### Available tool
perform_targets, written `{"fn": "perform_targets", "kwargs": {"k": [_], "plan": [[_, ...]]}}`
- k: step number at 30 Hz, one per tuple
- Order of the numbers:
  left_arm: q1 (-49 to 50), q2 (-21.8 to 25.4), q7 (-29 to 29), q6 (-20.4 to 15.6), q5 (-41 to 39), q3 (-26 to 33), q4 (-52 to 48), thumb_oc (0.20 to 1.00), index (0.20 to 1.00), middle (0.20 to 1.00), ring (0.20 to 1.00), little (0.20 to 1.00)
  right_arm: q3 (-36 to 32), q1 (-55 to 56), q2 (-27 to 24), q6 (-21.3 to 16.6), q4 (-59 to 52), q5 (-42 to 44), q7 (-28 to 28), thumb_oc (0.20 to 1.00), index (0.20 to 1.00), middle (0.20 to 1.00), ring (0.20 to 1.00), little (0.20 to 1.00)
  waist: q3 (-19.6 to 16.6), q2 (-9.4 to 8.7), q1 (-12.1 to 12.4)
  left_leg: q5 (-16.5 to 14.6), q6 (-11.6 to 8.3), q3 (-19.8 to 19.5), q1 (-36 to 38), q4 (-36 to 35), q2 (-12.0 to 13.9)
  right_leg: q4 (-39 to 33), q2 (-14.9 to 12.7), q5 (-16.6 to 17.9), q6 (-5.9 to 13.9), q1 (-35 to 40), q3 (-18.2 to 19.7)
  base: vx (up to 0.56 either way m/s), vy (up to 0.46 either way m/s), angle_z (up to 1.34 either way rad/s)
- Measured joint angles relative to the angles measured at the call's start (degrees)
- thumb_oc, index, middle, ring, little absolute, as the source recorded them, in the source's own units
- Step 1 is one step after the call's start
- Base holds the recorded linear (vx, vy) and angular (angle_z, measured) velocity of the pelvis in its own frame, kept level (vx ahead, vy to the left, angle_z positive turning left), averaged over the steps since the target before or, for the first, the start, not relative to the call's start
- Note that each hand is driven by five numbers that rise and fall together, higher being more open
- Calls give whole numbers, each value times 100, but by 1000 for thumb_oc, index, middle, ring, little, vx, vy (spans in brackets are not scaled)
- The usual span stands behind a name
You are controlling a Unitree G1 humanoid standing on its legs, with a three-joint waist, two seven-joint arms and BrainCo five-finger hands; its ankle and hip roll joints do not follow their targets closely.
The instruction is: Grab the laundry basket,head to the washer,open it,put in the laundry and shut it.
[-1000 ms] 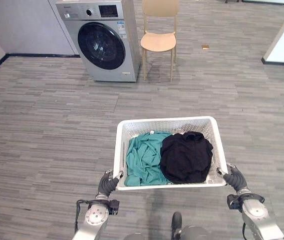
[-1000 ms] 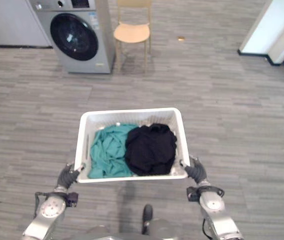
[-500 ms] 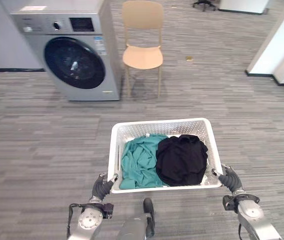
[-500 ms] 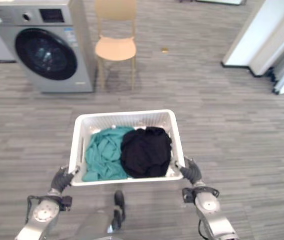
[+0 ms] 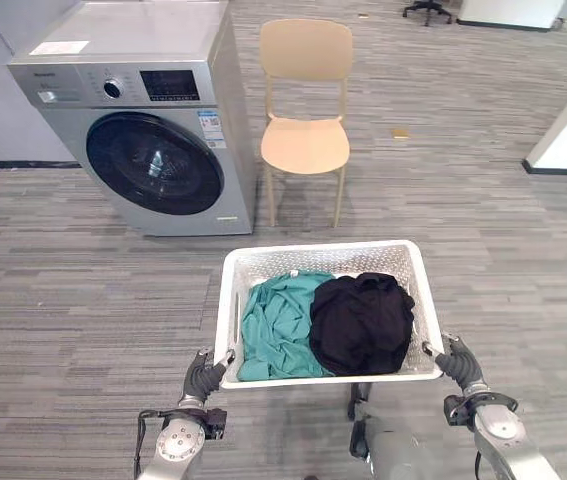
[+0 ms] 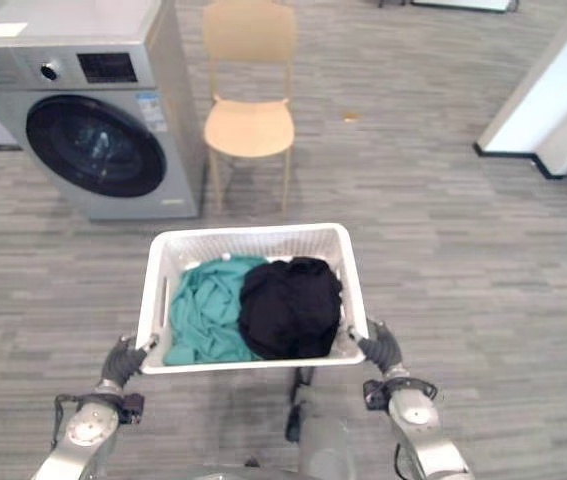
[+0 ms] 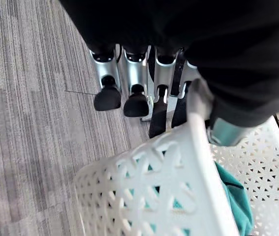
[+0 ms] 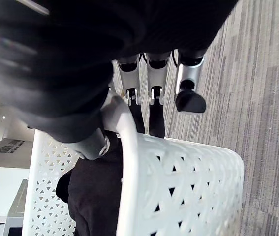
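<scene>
Grey floor, washer (image 5: 153, 140) ahead, fingers (image 8: 154, 88) gripping basket (image 8: 178, 182) rim

Grey wood-plank floor (image 5: 83, 300) runs across the whole room. Standing on it at the far left, a silver front-loading washing machine (image 5: 143, 120) with its dark round door closed. Just beside it to the right stands a pale wooden chair (image 5: 306, 120), four legs on the planks. Beyond the chair, a small tan scrap (image 5: 400, 132) lies on the floor.
</scene>
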Motion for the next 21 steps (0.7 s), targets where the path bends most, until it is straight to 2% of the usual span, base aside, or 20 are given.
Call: {"fn": "perform_targets", "kwargs": {"k": [1,2,3,4,5,6,7,8,9,10,11,13,15,17,18,19,20,21], "plan": [[8,-86,-1,3,2,-33,-5,200,200,200,200,200,24,-95,85,-35,124,0,14,200,200,200,200,200,-4,12,-74,-198,-411,-285,20,79,30,294,73,-112,-15,-21,88,905,-639,92],[-48,-177,28,29,15,30,70,200,200,200,200,200,50,-306,243,-38,550,1,28,200,200,200,200,200,-30,-93,-211,-347,-637,-785,66,459,92,986,74,-223,-244,-88,505,256,-232,115],[-212,-184,106,132,18,-46,182,200,200,200,200,200,-63,-179,177,26,568,4,-9,200,200,200,200,200,-55,-106,-151,-422,-588,-807,-64,1309,142,1086,113,-71,-698,94,597,347,-321,107],[-160,-127,53,134,19,-178,248,200,200,200,200,200,-34,-94,22,25,539,1,97,200,200,200,200,200,-111,-99,-89,-349,-629,-574,-233,2157,299,893,159,359,-1017,438,608,230,-224,48],[-31,-142,40,133,14,-225,248,200,200,200,200,200,-23,-70,-96,21,446,-5,138,200,200,200,200,200,-177,4,-5,-167,-571,-483,-411,2835,475,705,245,568,-934,666,704,472,-378,-5],[43,-226,40,129,3,-228,245,200,200,200,200,200,-34,-92,-150,-71,447,-7,146,200,200,200,200,200,-264,103,61,273,-573,-430,-762,3449,689,601,386,361,-1018,788,723,345,-210,-23],[-63,-205,39,92,-5,-222,96,200,200,200,200,200,-200,-198,-164,-99,312,-7,149,200,200,200,200,200,-253,197,133,351,-393,-135,-1367,4274,1137,338,589,205,-1082,1045,826,457,-254,-38],[-131,-135,35,79,-4,-241,60,200,200,200,200,200,-286,-202,-81,-100,259,-7,149,200,200,200,200,200,-216,122,238,144,-368,103,-1509,4243,1279,86,652,191,-1110,1336,953,413,-157,-36],[-135,-99,34,80,-5,-234,54,200,200,200,200,200,-260,-218,-72,-94,259,-7,140,200,200,200,200,200,-175,6,252,0,-460,-9,-1596,3980,1197,-106,638,178,-1115,1637,1050,296,-105,-44],[-122,-79,28,74,-4,-234,47,200,200,200,200,200,-248,-212,-82,-93,243,-7,139,200,200,200,200,200,-156,-103,288,-123,-432,-316,-1805,3544,921,-327,559,35,-1137,1952,1167,350,-89,-48],[-177,-113,27,58,-5,-263,42,200,200,200,200,200,-308,-174,-104,-94,124,-7,127,200,200,200,200,200,-88,-259,254,-139,-422,-526,-2245,2475,643,-582,372,136,-940,2312,1168,258,-34,-40],[-188,-130,-5,55,-3,-265,16,200,200,200,200,200,-294,-146,-135,-95,72,-4,120,200,200,200,200,200,-84,-201,239,210,-415,-452,-2825,1519,661,-804,370,-2,-837,2661,1127,326,-23,-30],[-203,-152,-9,56,-1,-265,14,200,200,200,200,200,-311,-134,-147,-95,71,-3,105,200,200,200,200,200,-2,-100,229,704,-445,-408,-3119,694,659,-823,417,-178,-737,2951,1139,311,8,-25],[-184,-150,-11,60,8,-262,41,200,200,200,200,200,-283,-67,-151,-93,92,-3,97,200,200,200,200,200,32,-25,263,1082,-504,-341,-3336,201,657,-823,454,-445,-636,3308,1175,284,38,-36],[-116,-157,-11,61,11,-264,39,200,200,200,200,200,-289,-9,-176,-93,81,-3,91,200,200,200,200,200,26,57,259,1086,-454,-200,-3317,230,682,-823,514,-586,-512,3484,1200,353,73,-58],[67,-152,-29,60,13,-276,-29,200,200,200,200,200,-244,110,-271,-93,2,-4,92,200,200,200,200,200,-50,232,296,750,-571,-157,-3150,275,837,-826,623,-814,-448,3693,1207,468,122,-51],[137,-75,-48,61,12,-258,-17,200,200,200,200,200,-202,163,-156,-101,21,-5,85,200,200,200,200,200,-47,92,328,1139,-498,-63,-3083,421,753,-827,492,-1122,-324,3924,1176,365,122,-36],[156,-85,-48,81,13,-195,-21,200,200,200,200,200,-175,203,-79,-84,25,-6,48,200,200,200,200,200,-50,-57,298,1140,-491,102,-3024,556,681,-714,313,-1187,-240,3977,1205,473,173,-54]]}}
